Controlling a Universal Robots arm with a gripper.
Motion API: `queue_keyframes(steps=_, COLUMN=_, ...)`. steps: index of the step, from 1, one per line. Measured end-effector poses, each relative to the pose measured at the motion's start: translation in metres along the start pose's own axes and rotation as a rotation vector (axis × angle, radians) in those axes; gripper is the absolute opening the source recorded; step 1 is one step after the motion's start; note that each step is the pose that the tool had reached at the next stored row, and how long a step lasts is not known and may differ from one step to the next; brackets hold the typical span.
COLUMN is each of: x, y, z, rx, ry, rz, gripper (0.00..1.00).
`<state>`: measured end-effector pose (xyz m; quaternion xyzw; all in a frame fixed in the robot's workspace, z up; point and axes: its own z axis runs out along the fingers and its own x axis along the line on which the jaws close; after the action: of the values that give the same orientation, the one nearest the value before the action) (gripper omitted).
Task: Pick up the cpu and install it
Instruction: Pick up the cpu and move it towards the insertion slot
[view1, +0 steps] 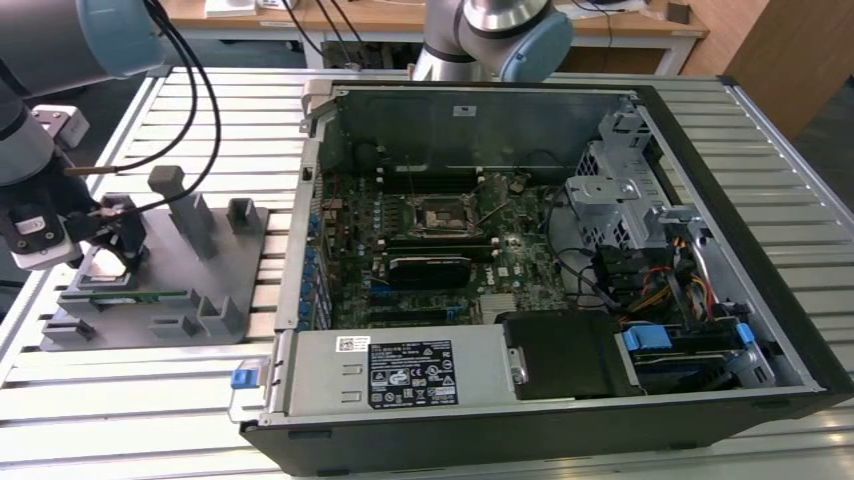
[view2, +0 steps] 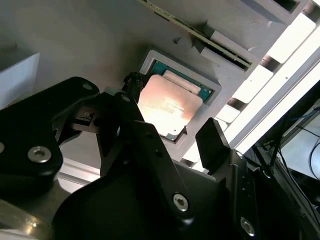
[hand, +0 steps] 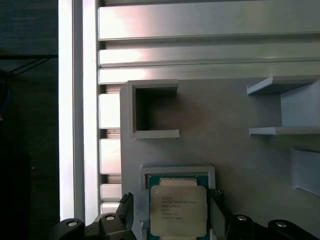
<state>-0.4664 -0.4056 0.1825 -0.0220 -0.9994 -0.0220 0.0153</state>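
Hanging at the exterior view's left, the gripper (view1: 118, 232) spreads its fingers (hand: 126, 210) either side of the cpu (hand: 178, 210) lying in the grey tray (hand: 225, 115) recess

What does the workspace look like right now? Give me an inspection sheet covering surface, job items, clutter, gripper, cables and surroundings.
Surface: slatted metal table carrying a grey fixture tray and an open computer case.
Job's things: cpu lies flat in its recess on the tray; black socket sits on the motherboard inside the case.
Clutter: green memory stick on the tray.
Gripper: gripper open over the tray, one finger on each side of the cpu, not clamped on it as far as I can tell.
Cables: black cables run along the arm; coloured wiring inside the case.
Surroundings: wooden desk behind the table.
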Motion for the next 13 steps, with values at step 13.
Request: queue_keyframes(steps=13, x=-0.0032, y=0.0003, z=-0.0019, rx=0.0061, ry=-0.0006, rz=0.0, gripper=0.62)
